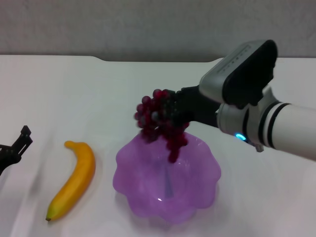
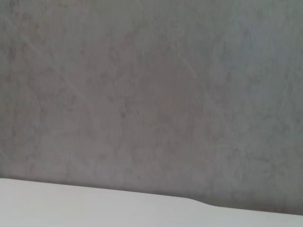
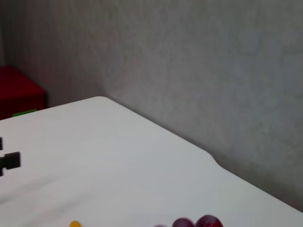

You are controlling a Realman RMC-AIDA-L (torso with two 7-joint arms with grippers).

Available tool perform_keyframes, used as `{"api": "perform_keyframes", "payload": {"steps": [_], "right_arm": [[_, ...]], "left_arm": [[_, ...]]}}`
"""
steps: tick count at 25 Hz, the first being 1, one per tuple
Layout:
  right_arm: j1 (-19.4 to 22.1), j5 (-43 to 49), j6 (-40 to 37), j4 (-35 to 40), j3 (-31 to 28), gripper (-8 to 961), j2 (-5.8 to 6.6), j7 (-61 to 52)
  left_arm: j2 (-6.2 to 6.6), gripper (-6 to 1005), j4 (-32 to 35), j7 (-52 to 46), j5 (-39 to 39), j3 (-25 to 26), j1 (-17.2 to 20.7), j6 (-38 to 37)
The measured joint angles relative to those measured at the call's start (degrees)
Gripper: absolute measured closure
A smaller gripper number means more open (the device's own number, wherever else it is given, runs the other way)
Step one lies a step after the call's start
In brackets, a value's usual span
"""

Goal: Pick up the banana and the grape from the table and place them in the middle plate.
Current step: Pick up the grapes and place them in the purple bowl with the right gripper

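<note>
The purple scalloped plate sits on the white table near the front middle. My right gripper is shut on the grape bunch and holds it in the air over the plate's far rim, with the lower grapes hanging toward the bowl. A few grapes and the banana's tip show at the edge of the right wrist view. The yellow-orange banana lies on the table left of the plate. My left gripper is at the far left edge, apart from the banana.
The table's far edge has a notch against a grey wall. A red object stands beyond the table's corner in the right wrist view. My left gripper's finger also shows there.
</note>
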State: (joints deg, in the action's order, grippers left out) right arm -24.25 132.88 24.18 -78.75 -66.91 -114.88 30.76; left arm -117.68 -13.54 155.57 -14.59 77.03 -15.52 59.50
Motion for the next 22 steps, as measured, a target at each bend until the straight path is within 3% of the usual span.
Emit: {"api": "perform_keyframes", "payload": {"steps": [15,22], "right_arm": [[-1.2,-2.0,-1.1,3.2,4.5,811,0.01,0.0],[-1.2,-3.1,-5.7,6.6,9.8,813,-0.01,0.3]], "left_arm": [[0.0,92,0.0,0.0,0.0,0.2,0.2,0.0],[0.06,93,0.0,0.0,-0.6,0.2,0.3,0.0]]}}
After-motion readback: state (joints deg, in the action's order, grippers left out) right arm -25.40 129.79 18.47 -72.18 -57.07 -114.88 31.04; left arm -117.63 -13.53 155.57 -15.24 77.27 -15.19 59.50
